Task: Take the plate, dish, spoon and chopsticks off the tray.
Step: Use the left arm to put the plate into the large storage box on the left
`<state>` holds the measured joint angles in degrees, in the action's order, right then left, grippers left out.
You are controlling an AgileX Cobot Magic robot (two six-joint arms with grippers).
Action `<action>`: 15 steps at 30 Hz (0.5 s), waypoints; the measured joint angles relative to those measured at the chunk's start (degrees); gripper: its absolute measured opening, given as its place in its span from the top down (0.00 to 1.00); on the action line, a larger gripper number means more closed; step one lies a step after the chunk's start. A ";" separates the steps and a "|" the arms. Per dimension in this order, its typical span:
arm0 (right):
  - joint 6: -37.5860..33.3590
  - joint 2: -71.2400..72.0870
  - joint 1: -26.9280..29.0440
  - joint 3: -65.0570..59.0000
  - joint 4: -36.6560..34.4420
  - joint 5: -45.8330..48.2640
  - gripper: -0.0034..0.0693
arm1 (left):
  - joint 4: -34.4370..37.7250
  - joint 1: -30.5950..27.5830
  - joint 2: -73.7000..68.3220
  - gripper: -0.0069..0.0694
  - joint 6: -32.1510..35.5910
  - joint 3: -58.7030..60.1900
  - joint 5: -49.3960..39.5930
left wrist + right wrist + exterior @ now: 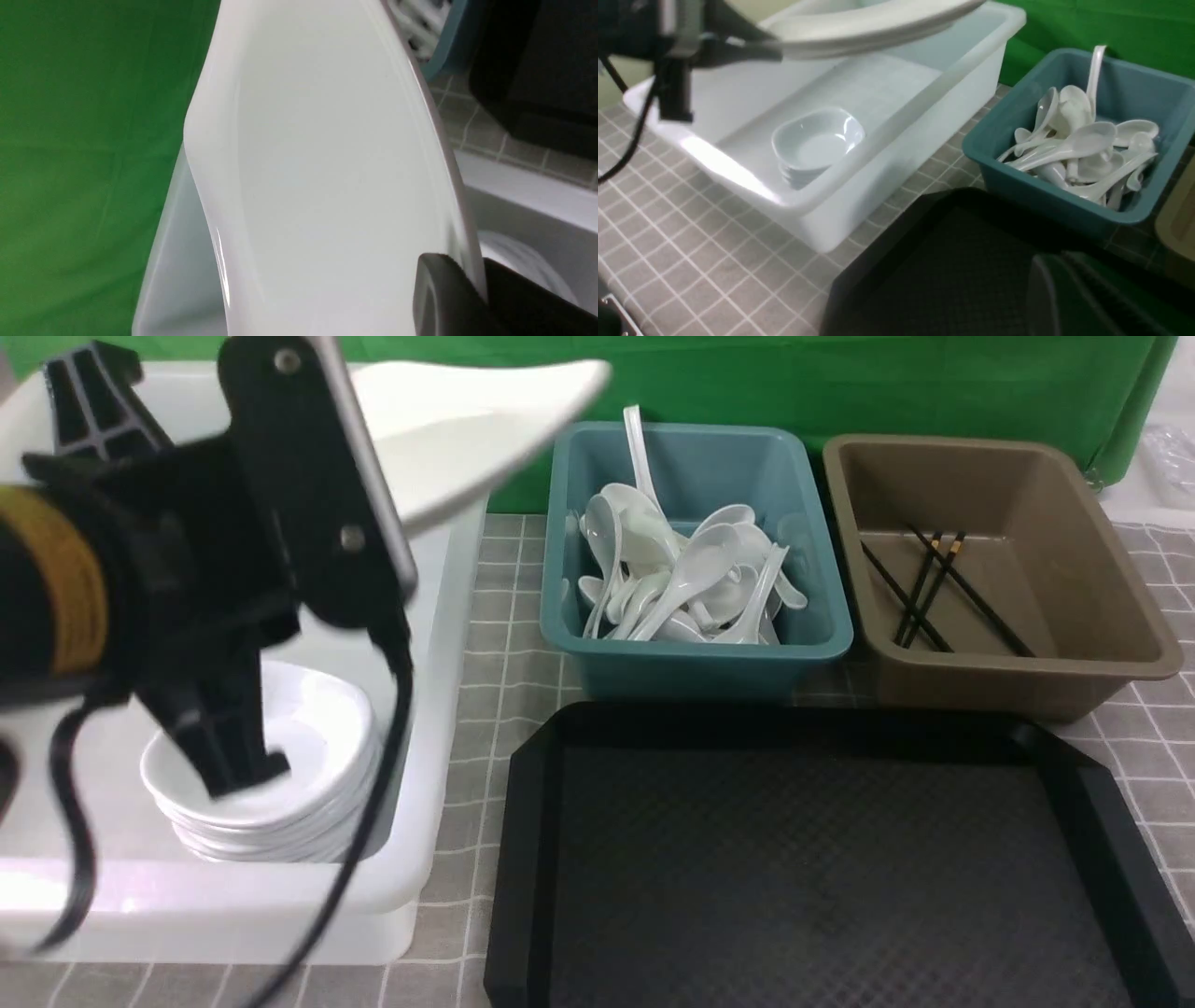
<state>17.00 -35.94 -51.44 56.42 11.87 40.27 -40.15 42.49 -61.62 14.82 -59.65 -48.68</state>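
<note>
— Plate [467, 425] pinched by one rim in left gripper [472, 289], tilted above white bin [439, 728]. Right gripper closed, empty.

— Could slip from that thin edge hold; might crack stacked dishes [280, 784] below.

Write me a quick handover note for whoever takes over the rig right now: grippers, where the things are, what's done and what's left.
Left gripper: shut on the plate, held in the air over the white bin.
Right gripper: shut, holding nothing visible, near the tray.
Tray: nothing on it.
White bin holds a stack of small dishes; teal bin holds the spoons; brown bin holds the chopsticks.
Done: everything is off the tray.
Left: set the plate down, likely into the white bin, and release.
</note>
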 joint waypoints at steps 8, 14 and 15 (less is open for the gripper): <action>-4.55 -0.57 0.00 0.00 -4.28 1.68 0.92 | 6.93 -22.70 -12.81 0.87 8.74 0.00 8.89; -5.89 -0.57 0.00 0.00 -6.20 6.10 0.92 | 8.03 -30.90 -21.80 0.87 10.87 0.00 13.78; -5.88 -0.57 0.00 0.00 -6.33 6.57 0.92 | 7.98 -31.30 -22.49 0.87 11.10 0.00 14.50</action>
<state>11.12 -36.51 -51.44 56.42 5.53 46.84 -32.17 11.20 -84.11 25.93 -59.65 -34.18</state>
